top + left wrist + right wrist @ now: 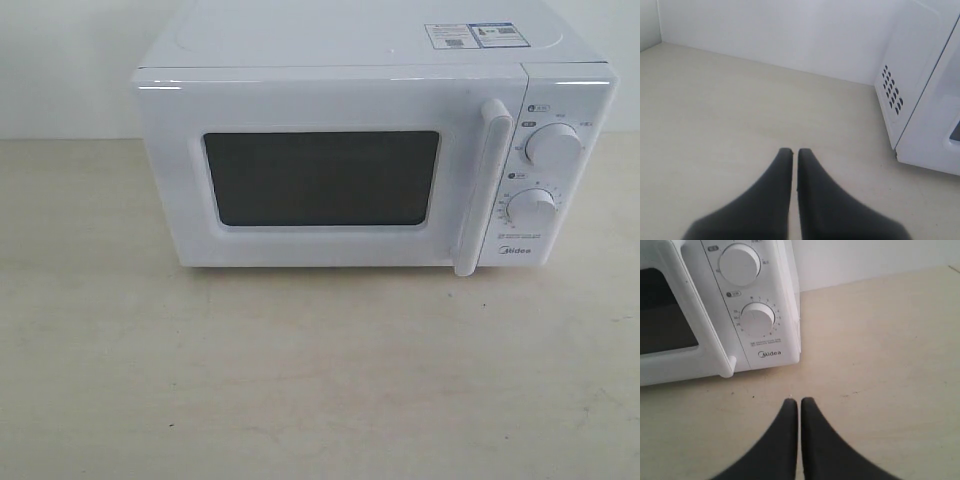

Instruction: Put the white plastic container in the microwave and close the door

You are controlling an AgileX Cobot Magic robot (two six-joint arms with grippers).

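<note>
The white microwave (375, 140) stands at the back of the table, and its door (330, 175) with the dark window is closed flat against the body, the tall bar handle (483, 190) beside the two knobs. The white plastic container is out of view in every frame. Neither arm shows in the exterior view. My left gripper (794, 150) is shut and empty over bare table, with the microwave's vented side (900, 85) off to one side. My right gripper (799, 400) is shut and empty, hovering over the table a short way in front of the microwave's knob panel (755, 310).
A pale wooden tabletop (300, 380) stretches in front of the microwave. A white wall (780, 30) runs behind the table, meeting a side wall in a corner.
</note>
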